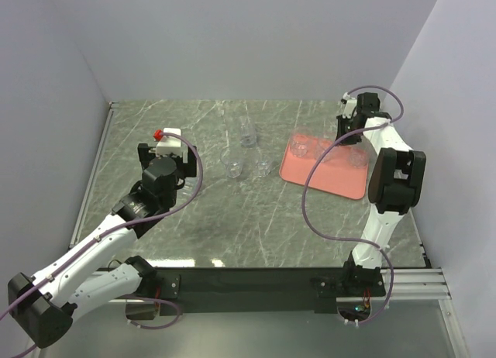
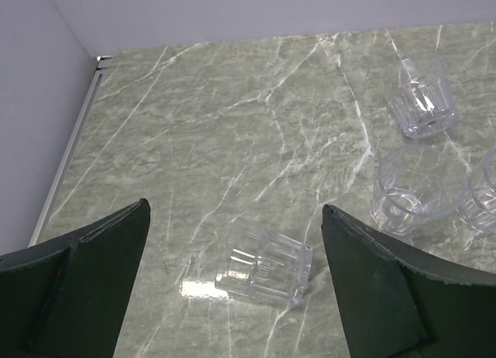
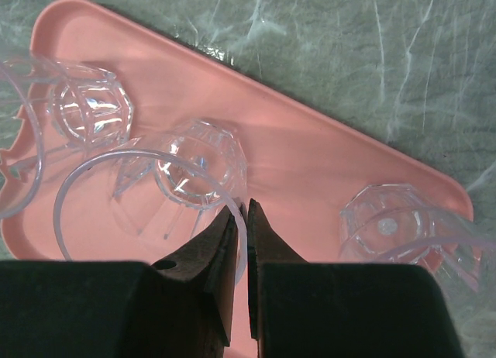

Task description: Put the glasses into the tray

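a flat salmon-pink rectangular tray with rounded corners (image 1: 341, 184) lies near the right edge of the green marbled table (image 1: 256, 218), in its far half, turned a little askew to that edge. three small clear cylindrical glass tumblers show inside it. the right gripper (image 3: 246, 222) hangs over the tray with its jaws almost together, pinching the thin wall of the middle tumbler (image 3: 198, 160) at the rim. whether that tumbler's base rests on the tray or is just off it i cannot tell. a second tray tumbler (image 3: 85, 110) sits just beside it, toward one rounded corner of the tray. a third tray tumbler (image 3: 387, 226) is apart on the other side, close to the tray's long rim.

the left gripper (image 2: 234, 218) is over the left part of the table's far half, jaws spread wide and holding nothing. on the table between its fingers a fallen tumbler (image 2: 265, 265) lies on its side, touching neither finger. three more clear tumblers are on the table around the middle of its far half, between the left gripper and the tray. a far tumbler (image 1: 246, 131) is closest to the far edge. a near-left tumbler (image 1: 233, 164) and a near-right tumbler (image 1: 263, 168) sit just beside each other.
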`<state>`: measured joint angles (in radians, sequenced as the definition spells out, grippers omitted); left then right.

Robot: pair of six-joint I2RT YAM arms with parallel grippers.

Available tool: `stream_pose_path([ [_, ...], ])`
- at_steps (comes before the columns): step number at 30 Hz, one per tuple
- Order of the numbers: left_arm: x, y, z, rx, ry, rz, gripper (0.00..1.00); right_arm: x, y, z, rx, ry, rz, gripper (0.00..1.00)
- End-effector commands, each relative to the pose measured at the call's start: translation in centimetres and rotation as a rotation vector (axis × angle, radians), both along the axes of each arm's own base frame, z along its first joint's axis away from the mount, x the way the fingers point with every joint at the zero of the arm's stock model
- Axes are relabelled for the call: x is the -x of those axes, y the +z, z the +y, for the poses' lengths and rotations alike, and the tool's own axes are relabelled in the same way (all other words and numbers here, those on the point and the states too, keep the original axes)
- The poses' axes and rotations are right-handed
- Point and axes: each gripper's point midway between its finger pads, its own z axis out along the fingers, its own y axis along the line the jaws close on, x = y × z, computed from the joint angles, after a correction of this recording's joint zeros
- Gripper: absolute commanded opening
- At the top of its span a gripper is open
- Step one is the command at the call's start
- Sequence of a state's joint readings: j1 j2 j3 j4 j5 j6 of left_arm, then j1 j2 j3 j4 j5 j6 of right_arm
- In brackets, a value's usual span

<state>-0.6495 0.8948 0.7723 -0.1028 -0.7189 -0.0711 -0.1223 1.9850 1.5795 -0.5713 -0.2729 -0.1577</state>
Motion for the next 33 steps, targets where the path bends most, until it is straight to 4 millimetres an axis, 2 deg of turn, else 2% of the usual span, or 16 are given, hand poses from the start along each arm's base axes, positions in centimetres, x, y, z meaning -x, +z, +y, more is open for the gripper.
stream_pose_path([
  [1,-0.1,0.1,-0.2,0.003,-0.008,-0.004,0.98,-1.8,2.4,-0.4,0.014,0.001,-0.071,0.04],
  [8,-0.1,0.0,-0.1,0.001,-0.009,-0.003,0.98,-1.9,2.2,-0.1,0.015,0.019,-0.061,0.15],
  [9,-0.1,0.1,-0.2,0.003,-0.010,-0.004,0.98,-1.9,2.3,0.0,0.015,0.022,-0.060,0.26],
  [12,-0.1,0.0,-0.2,0.003,-0.010,-0.004,0.98,-1.7,3.0,0.2,0.018,0.040,-0.071,0.41],
  [14,-0.2,-0.1,-0.2,-0.001,-0.012,0.000,0.98,-1.7,3.7,0.2,0.025,0.053,-0.086,0.46],
  [17,-0.2,-0.2,-0.3,0.000,-0.013,0.004,0.98,-1.1,5.8,0.3,0.038,0.099,-0.123,0.53],
  [21,-0.2,-0.4,-0.6,0.006,-0.025,0.008,0.99,0.4,10.8,1.1,0.055,0.167,-0.248,0.59],
  [22,-0.2,-0.3,-0.6,0.009,-0.027,0.005,0.99,1.2,10.9,1.5,0.045,0.183,-0.254,0.59],
  [23,-0.2,-0.3,-0.6,0.011,-0.029,0.007,0.99,2.0,12.8,1.6,0.057,0.195,-0.302,0.59],
  [25,-0.2,-0.3,-0.8,0.024,-0.036,0.005,0.99,3.5,12.8,2.2,0.047,0.219,-0.312,0.59],
  [26,-0.1,-0.2,-0.8,0.032,-0.040,0.002,0.99,4.7,14.3,2.9,0.029,0.248,-0.355,0.59],
  [27,0.0,-0.2,-0.9,0.047,-0.040,0.003,0.99,6.0,13.2,3.5,0.006,0.269,-0.334,0.59],
  [29,0.1,0.1,-1.2,0.078,-0.060,-0.004,0.99,8.4,14.6,5.1,-0.032,0.345,-0.387,0.59],
  [31,0.2,0.3,-2.1,0.127,-0.097,-0.005,1.00,10.7,13.3,6.0,-0.060,0.392,-0.370,0.59],
  [32,0.4,0.4,-2.4,0.149,-0.111,-0.002,0.99,12.0,14.3,6.5,-0.065,0.416,-0.407,0.58],
  [33,0.5,0.5,-2.9,0.187,-0.123,0.003,1.00,13.2,13.2,6.8,-0.078,0.425,-0.382,0.58],
])
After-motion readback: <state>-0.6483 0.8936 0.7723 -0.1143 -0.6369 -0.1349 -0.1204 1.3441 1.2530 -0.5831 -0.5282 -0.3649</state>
